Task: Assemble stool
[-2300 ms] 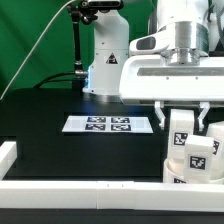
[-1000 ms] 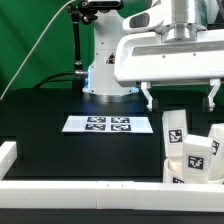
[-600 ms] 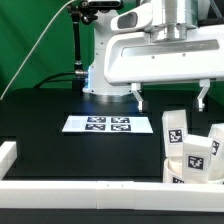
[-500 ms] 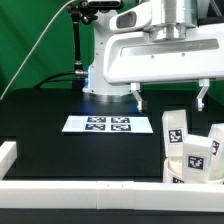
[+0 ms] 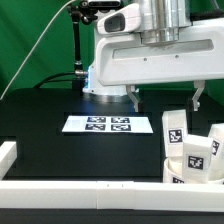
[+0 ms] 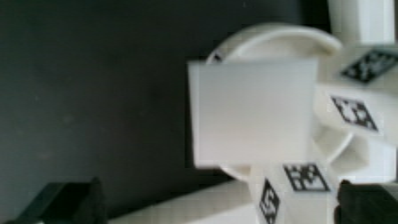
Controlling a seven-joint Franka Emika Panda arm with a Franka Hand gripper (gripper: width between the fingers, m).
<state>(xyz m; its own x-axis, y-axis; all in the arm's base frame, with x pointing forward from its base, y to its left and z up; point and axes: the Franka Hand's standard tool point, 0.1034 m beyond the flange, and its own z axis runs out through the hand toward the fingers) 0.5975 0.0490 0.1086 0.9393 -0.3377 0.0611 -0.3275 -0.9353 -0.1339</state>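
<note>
You can't see the whole stool. In the ext. view its parts [image 5: 193,150] sit bunched at that view's right, just behind the front border rail [image 5: 80,190], and the frame edge cuts them off. One tagged leg [image 5: 174,128] stands upright. The rest overlap, so you can't tell which piece touches which. The wrist view is blurred: a plain blocky leg [image 6: 258,110] shows in front of the round seat [image 6: 276,40] rim, tags unreadable. The arm points straight down, wrist vertical, upper links out of frame. Its gripper [image 5: 166,97] hangs above the parts, clear of them, fingers [image 5: 135,98] spread wide w/ nothing between. The marker board [image 5: 107,124] lies flat mid-table, well apart.
</note>
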